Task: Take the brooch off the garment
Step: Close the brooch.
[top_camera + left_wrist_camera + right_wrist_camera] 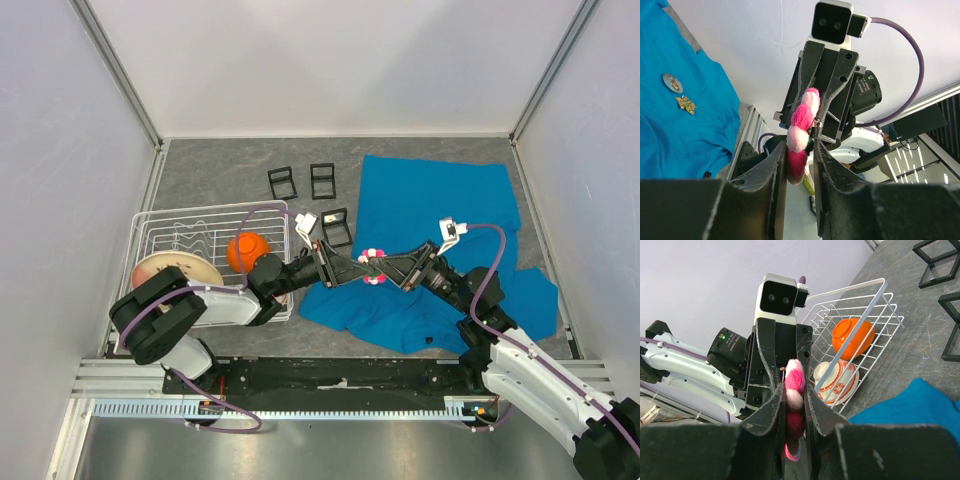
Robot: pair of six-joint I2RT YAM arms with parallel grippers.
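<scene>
Leftmost, a white wire rack point(150, 222) holds three dishes: an orange bowl point(246, 250), a red-patterned dish point(175, 270) leaning beside it and a large cream plate. Three black frames point(283, 181) stand on the table beyond. The left gripper point(355, 266) has a finger on either side of the brooch point(374, 268), a pink-and-white fluffy thing; whether they press it I cannot tell. From the other side, the right gripper point(387, 268) is clamped on the same brooch, held raised over the left edge of the garment point(430, 200), which lies spread on the right. Two pins sit on the cloth: a round badge point(672, 82) and a gold pin point(686, 104).
</scene>
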